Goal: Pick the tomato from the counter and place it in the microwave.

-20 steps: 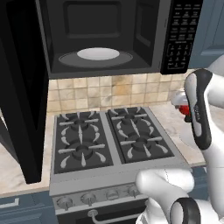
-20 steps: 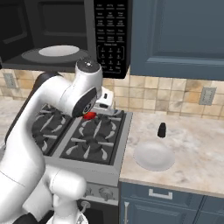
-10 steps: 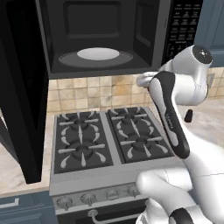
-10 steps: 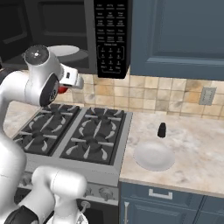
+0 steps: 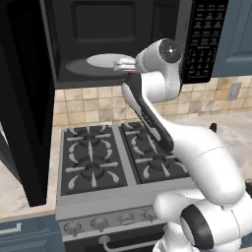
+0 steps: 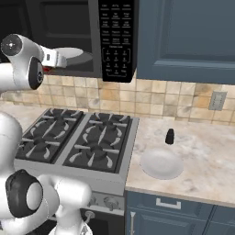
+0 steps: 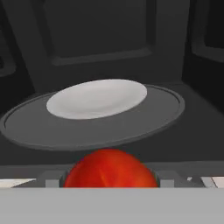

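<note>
Tomato (image 7: 110, 168) in gripper (image 7: 109, 181) before microwave (image 7: 183, 65) cavity, white plate (image 7: 97, 98) inside

Even, soft rendered light with no clear source and no hard shadows. The microwave (image 5: 118, 39) cavity, upper left of the left base view, stays dim. The tabletop (image 6: 197, 156) and tiles read bright. The hand view is soft and grainy; the tomato (image 7: 110, 169) shows faint glare.
</note>
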